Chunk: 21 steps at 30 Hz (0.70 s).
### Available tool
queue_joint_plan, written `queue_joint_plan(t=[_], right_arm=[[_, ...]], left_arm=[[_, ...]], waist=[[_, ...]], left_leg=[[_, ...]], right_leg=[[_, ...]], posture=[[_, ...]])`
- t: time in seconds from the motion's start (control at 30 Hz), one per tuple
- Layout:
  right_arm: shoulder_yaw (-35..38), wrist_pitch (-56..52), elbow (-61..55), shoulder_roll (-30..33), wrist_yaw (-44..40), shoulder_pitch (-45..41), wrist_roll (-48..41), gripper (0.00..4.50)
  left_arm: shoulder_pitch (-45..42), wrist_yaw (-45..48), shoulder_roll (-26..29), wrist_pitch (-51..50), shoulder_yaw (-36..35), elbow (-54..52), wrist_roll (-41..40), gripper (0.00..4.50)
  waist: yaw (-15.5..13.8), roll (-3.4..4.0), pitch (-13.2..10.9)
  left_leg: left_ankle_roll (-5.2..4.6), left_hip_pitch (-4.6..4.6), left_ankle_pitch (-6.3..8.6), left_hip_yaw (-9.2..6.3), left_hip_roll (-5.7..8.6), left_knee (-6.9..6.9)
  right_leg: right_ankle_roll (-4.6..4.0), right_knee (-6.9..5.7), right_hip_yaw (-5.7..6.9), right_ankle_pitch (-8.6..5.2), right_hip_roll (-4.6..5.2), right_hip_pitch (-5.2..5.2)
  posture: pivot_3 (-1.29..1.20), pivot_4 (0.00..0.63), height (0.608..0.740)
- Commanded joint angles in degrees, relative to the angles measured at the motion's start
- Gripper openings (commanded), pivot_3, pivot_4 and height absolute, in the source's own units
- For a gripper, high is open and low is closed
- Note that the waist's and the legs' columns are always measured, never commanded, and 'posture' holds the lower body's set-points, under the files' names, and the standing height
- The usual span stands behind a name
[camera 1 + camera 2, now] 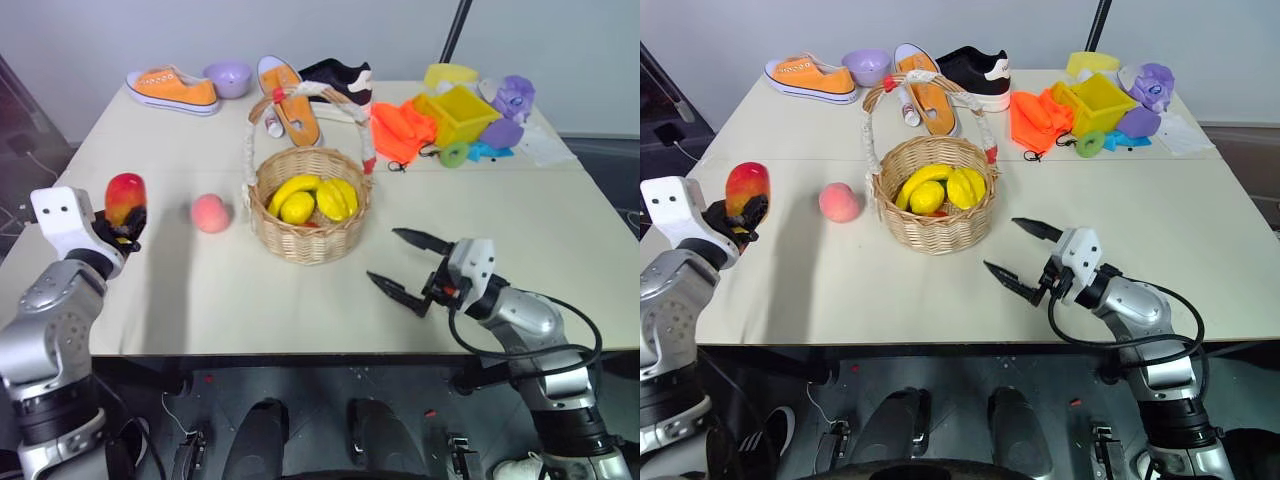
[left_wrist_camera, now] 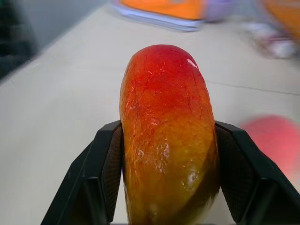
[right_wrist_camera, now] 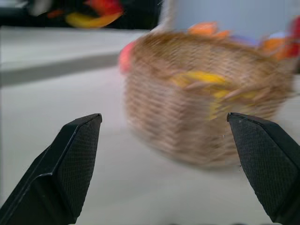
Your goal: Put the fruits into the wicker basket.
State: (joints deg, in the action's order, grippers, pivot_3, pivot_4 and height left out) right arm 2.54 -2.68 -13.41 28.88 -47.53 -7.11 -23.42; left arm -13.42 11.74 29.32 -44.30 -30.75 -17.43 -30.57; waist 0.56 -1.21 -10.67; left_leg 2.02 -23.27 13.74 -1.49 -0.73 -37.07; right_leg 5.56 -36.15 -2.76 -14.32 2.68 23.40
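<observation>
Left pincer (image 2: 166, 154) clamps the oval, crackled red-orange mango (image 2: 166, 136); right pincer (image 1: 408, 262) gapes before the woven basket (image 1: 305, 232).

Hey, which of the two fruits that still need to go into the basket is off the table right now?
The mango, the red-orange oval one. It is clamped in the left gripper above the table's left edge, while the round pink peach sits on the table beside the wicker basket.

Head stereo pair is looking fwd and down over the tabletop (image 1: 300, 300), both sharing the wicker basket (image 1: 308, 235); L wrist cam is sitting close behind the mango (image 2: 166, 140), R wrist cam facing that basket.
</observation>
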Motion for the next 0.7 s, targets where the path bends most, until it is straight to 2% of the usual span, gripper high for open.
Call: queue_joint_plan(t=[0.03,0.07,0.13,0.3,0.4,0.5,0.7], right_arm=[[3.5,-1.1,0.1,-1.8,3.2,-2.0,-2.9,4.50],[3.9,-1.5,0.3,-2.2,3.8,-2.4,-3.2,4.50],[4.3,-2.2,0.1,-2.4,4.1,-2.9,-3.7,4.50],[4.7,-2.9,-0.3,-2.3,5.4,-4.2,-3.3,4.50],[4.8,-2.7,-1.0,-1.9,6.2,-4.0,-2.3,4.50],[4.5,-3.0,-2.6,-2.1,7.0,-3.0,-2.2,4.50],[3.5,-3.6,-5.4,-2.5,7.0,-1.3,-2.8,4.50]], left_arm=[[1.0,11.0,3.4,1.1,-2.4,-7.2,-9.6,2.81],[1.2,12.6,4.0,0.5,-2.6,-8.0,-11.7,2.81],[0.2,15.6,4.3,0.0,3.0,-10.6,-13.6,2.81],[-4.8,14.8,-1.1,-0.9,14.7,-12.9,-15.9,2.81],[-8.2,13.3,-2.9,0.8,19.6,-10.7,-12.0,2.81],[-13.6,10.2,-5.8,6.0,23.1,-3.1,-5.1,2.81],[-19.8,8.2,-13.9,8.3,25.9,5.7,-3.0,2.81]], waist=[[0.0,-0.02,0.0],[0.0,-0.02,0.0],[0.0,-0.01,0.0],[0.1,0.00,0.0],[0.3,0.00,0.0],[0.2,0.02,0.0],[0.1,0.01,0.0]], left_leg=[[0.00,0.00,0.00,0.00,0.00,0.00],[0.00,0.00,0.00,0.00,0.00,0.00],[0.00,-0.01,0.00,0.01,-0.02,0.00],[0.00,0.00,0.00,0.03,0.04,-0.03],[-0.01,0.00,0.00,0.03,0.09,-0.02],[-0.02,0.04,0.00,0.00,0.08,0.01],[-0.02,-0.02,-0.01,0.01,0.12,-0.02]], right_leg=[[-0.01,0.01,0.00,0.00,0.00,-0.01],[-0.01,0.02,0.00,-0.01,0.00,-0.01],[-0.02,0.02,-0.01,-0.01,0.03,-0.01],[0.00,0.03,-0.05,0.00,0.01,-0.06],[0.06,0.01,-0.06,0.03,-0.10,-0.02],[0.21,-0.06,-0.05,0.11,-0.21,0.00],[0.24,0.02,-0.05,0.12,-0.16,-0.01]], posture=[[0.00,0.150,0.740],[0.00,0.150,0.740],[0.00,0.150,0.740],[0.00,0.150,0.740],[0.00,0.150,0.740],[0.00,0.150,0.740],[0.00,0.150,0.740]])
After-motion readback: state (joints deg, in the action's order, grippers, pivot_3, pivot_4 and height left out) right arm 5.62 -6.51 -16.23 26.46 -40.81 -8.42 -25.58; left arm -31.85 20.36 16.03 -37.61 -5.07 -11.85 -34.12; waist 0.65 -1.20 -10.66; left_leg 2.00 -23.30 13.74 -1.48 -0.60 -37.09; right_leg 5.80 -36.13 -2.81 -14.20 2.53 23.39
